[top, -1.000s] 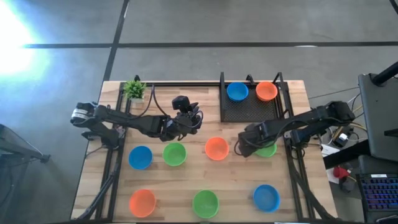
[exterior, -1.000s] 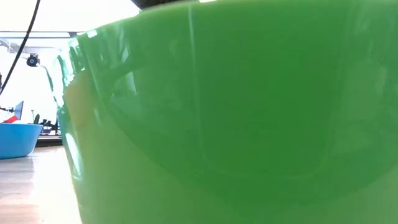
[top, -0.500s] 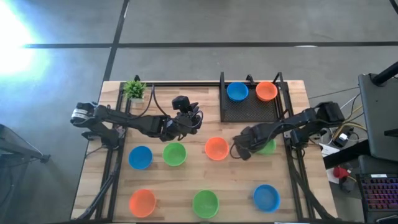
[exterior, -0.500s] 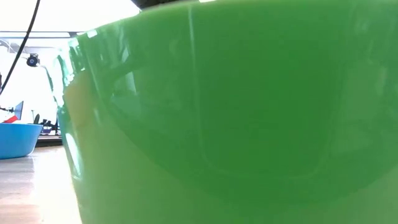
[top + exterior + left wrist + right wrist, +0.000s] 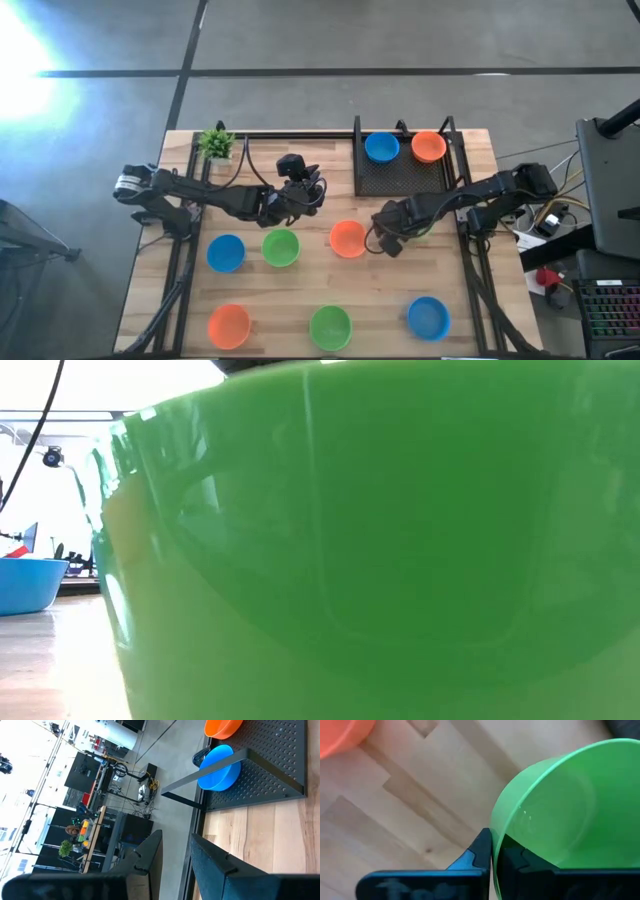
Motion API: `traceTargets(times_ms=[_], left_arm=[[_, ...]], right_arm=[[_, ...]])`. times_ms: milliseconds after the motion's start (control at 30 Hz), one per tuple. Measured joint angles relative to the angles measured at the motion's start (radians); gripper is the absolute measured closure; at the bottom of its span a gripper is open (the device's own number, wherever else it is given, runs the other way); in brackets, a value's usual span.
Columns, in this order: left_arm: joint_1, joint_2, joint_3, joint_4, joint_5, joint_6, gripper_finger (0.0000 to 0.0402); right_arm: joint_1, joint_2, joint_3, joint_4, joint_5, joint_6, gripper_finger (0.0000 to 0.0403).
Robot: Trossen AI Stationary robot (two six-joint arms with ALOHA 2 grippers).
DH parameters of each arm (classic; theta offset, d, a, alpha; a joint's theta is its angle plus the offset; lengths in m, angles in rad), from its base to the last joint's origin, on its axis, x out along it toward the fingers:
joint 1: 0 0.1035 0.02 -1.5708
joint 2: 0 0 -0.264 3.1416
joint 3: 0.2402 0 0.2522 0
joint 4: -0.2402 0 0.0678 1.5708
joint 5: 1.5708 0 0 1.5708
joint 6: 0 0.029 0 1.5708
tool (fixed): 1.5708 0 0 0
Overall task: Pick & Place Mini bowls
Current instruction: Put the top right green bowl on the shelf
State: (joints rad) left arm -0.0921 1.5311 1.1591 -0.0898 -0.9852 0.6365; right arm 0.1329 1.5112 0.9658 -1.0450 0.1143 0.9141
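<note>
Seen from above, we find the right gripper (image 5: 385, 238) right of the frame's centre, its fingers clamped on the rim of a green mini bowl (image 5: 560, 810). In the right wrist view the bowl's thin wall sits pinched between the two dark fingers (image 5: 482, 851), tilted over the wooden desk (image 5: 300, 290); from overhead the arm hides nearly all of this bowl. Just left of the gripper rests an orange mini bowl (image 5: 347, 239), whose edge also shows in the right wrist view.

The left gripper (image 5: 300, 190) hangs above centre, its fingers standing apart and holding nothing, as the left wrist view shows. Below it on the desk we see a second green mini bowl (image 5: 281, 247), with a blue mini bowl (image 5: 226, 253) to its left.

Along the bottom of the overhead frame three more stand in a row: an orange one (image 5: 229, 324) at lower left, a green one (image 5: 330, 326) at lower centre and a blue one (image 5: 428, 317) at lower right. The lower-centre green bowl fills almost the whole low view, with a blue bowl's edge at its left margin.

In the upper right a black perforated tray (image 5: 400, 178) holds a blue mini bowl (image 5: 381, 147) and an orange mini bowl (image 5: 429, 146) side by side. A small potted plant (image 5: 215, 144) stands at the desk's upper left corner.
</note>
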Motion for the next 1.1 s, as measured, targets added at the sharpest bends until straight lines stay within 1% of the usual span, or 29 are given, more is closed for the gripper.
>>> traceTargets(times_ms=[100,233,400,533,700,900,1100], left_arm=[[0.0,0.0,0.0,0.0,0.0,0.0,0.0298],[0.0,0.0,0.0,0.0,0.0,0.0,0.0298],[0.0,0.0,0.0,0.0,0.0,-0.001,0.0298],[0.0,0.0,0.0,0.0,0.0,-0.003,0.0298],[0.0,0.0,0.0,0.0,0.0,-0.003,0.0298],[0.0,0.0,0.0,0.0,0.0,-0.003,0.0298],[0.0,0.0,0.0,0.0,0.0,-0.004,0.0298]], right_arm=[[-0.013,0.0,0.05,-0.056,0.058,-0.05,0.0394],[-0.059,0.001,0.09,-0.067,0.111,-0.154,0.0394],[-0.164,0.001,0.1,-0.068,0.181,-0.3,0.0394],[-0.263,0.001,0.075,-0.031,0.184,-0.397,0.0394],[-0.369,0.002,0.028,0.06,0.184,-0.487,0.0394],[-0.455,0.002,-0.014,0.122,0.178,-0.533,0.0394],[-0.504,0.002,-0.06,0.21,0.173,-0.564,0.0394]])
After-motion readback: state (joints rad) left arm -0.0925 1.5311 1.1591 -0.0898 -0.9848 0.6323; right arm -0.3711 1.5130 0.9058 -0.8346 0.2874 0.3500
